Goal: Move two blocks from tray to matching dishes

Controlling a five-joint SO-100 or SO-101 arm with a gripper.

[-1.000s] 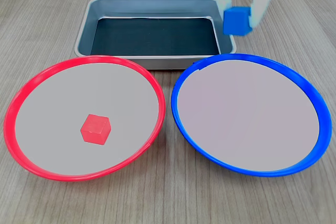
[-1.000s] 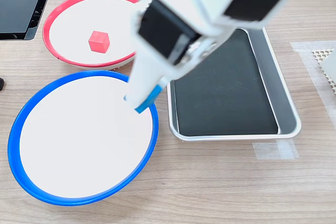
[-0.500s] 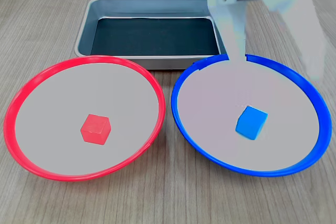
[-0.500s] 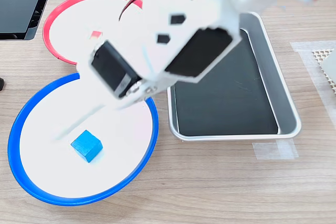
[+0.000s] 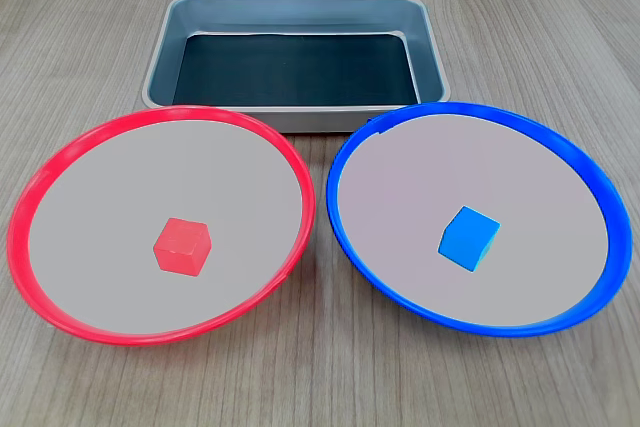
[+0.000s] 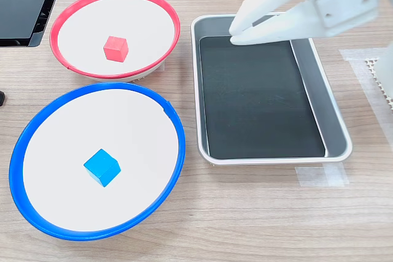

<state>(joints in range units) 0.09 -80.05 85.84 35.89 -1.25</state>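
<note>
1. With both cubes lying in dishes of their own colour, the sorting looks finished — the red block (image 5: 182, 246) sits inside the red-rimmed dish (image 5: 60, 172) and the blue block (image 5: 469, 237) inside the blue-rimmed dish (image 5: 585, 162), as both exterior views show.
2. Nothing remains in the tray (image 6: 336, 111); its dark bottom lies bare within silver walls, just beside the two dishes on the wood-grain table (image 5: 90, 27).
3. Judged from this layout, no transfer is left — only the arm's retreat, if any.
4. In the second exterior view the white gripper (image 6: 234, 32) hangs above the tray's far end, its fingers (image 6: 261, 33) slightly parted and pinching nothing.
5. In the first exterior view only a sliver of the arm's base shows at the top edge, behind the tray.
6. Each block is a small plain cube, tiny against its wide, shallow plate with a pale grey inside.
7. The red one rests a little off-centre, the blue one likewise, turned corner-on to the first exterior view — neither touches a rim.
</note>
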